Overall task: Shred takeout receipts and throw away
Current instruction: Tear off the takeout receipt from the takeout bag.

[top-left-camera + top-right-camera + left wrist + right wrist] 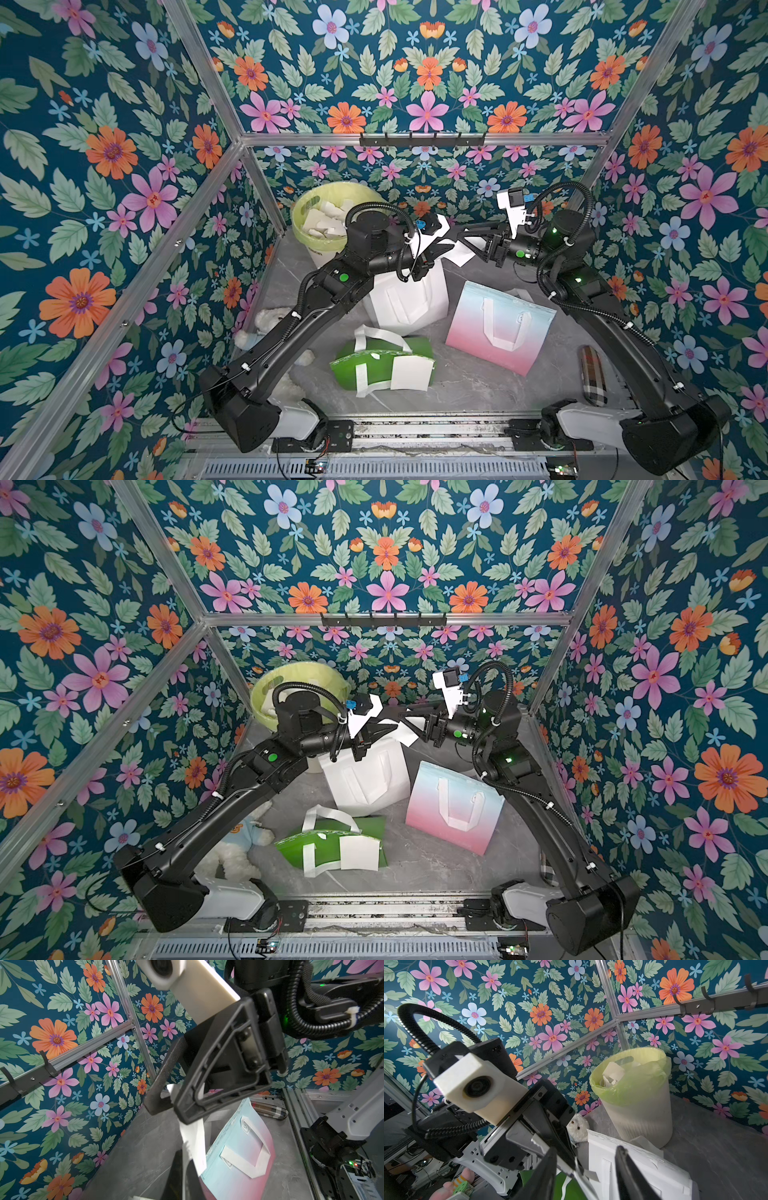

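1. Left tool (446, 248): fingers pressed together, pinching a takeout receipt (460, 257) by one end. It is held up in the air above the white tote bag (409, 301).
2. Right tool (462, 237): it faces the left tool, tips almost meeting it. In the right wrist view we see its two fingers spread with a clear gap and the free end of the same receipt between them. We cannot tell if either finger touches the paper.
3. Held receipt: it spans between both tools, clear of the desk (457, 390). In the left wrist view it shows as a white strip running past the right tool's tips.
4. White tote bag: upright, mid-desk, right under the left tool, strap handles on its face.
5. Pink-to-blue bag (494, 332): just beside the tote, on the right arm's side, white handle showing.
6. Second receipt (411, 374): lies flat on the green bag (353, 361), which lies on its side near the front of the desk.
7. Bin (307, 199): far left corner of the desk, yellow-green liner, white paper scraps inside, near the tote.
8. Plush toy (232, 854): white, on the desk under the left arm.
9. Plaid pouch (592, 374): beside the right arm, near the desk edge.
10. Hook rail (422, 141): on the back wall frame.
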Available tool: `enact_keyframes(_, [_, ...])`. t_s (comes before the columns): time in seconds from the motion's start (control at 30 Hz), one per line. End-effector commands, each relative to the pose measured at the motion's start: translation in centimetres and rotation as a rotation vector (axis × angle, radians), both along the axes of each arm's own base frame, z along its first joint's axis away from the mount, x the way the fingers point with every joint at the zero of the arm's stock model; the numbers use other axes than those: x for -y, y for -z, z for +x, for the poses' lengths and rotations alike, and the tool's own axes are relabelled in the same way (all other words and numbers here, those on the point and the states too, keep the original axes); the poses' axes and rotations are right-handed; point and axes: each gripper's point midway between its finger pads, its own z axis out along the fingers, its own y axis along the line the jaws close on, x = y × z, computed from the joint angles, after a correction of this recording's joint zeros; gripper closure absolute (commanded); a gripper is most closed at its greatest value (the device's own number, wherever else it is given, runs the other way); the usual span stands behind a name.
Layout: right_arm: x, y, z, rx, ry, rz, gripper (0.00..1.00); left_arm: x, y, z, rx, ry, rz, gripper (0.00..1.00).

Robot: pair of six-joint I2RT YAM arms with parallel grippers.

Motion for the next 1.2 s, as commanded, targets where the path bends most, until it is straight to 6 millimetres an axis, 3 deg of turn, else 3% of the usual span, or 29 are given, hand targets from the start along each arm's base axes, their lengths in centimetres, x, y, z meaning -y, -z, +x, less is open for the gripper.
enact_keyframes(0.0, [-0.2,-0.9,-0.1,0.028,-0.003,0.021,0.81,-0.1,-0.5,0.0,0.03,-0.007,-0.001,1.0])
enact_keyframes(0.07, [-0.3,-0.8,0.0,0.018,0.007,0.023,0.99,-0.1,-0.4,0.2,0.033,-0.018,0.0,1.0])
enact_keyframes(0.1, [-0.4,-0.7,0.2,0.01,0.018,0.022,1.0,-0.1,-0.5,0.3,0.037,-0.025,-0.002,1.0])
enact_keyframes(0.2, [0.0,-0.2,1.6,-0.04,0.129,0.017,1.0,-0.4,-1.0,1.1,0.047,-0.08,-0.029,1.0])
enact_keyframes(0.37, [2.8,0.6,5.2,-0.147,0.412,0.104,1.0,-1.3,-2.6,2.2,0.057,-0.173,-0.14,1.0])
enact_keyframes(0.6, [5.7,2.6,10.2,-0.22,0.654,0.133,1.0,-1.8,-4.6,0.8,0.06,-0.157,-0.264,1.0])
enact_keyframes(0.77, [10.1,4.2,13.1,-0.269,0.777,0.151,1.0,-2.9,-5.6,0.4,0.068,-0.195,-0.283,1.0])
enact_keyframes(0.97, [11.1,2.3,11.1,-0.168,0.791,0.15,1.0,-5.2,-6.9,2.1,0.078,-0.363,-0.312,1.0])
enact_keyframes(1.07, [9.4,0.1,9.3,-0.083,0.706,0.174,1.0,-7.0,-7.6,4.6,0.089,-0.532,-0.319,1.0])
enact_keyframes(1.17, [6.3,-2.2,7.6,0.034,0.653,0.147,1.0,-9.9,-8.4,7.8,0.065,-0.69,-0.362,1.0])
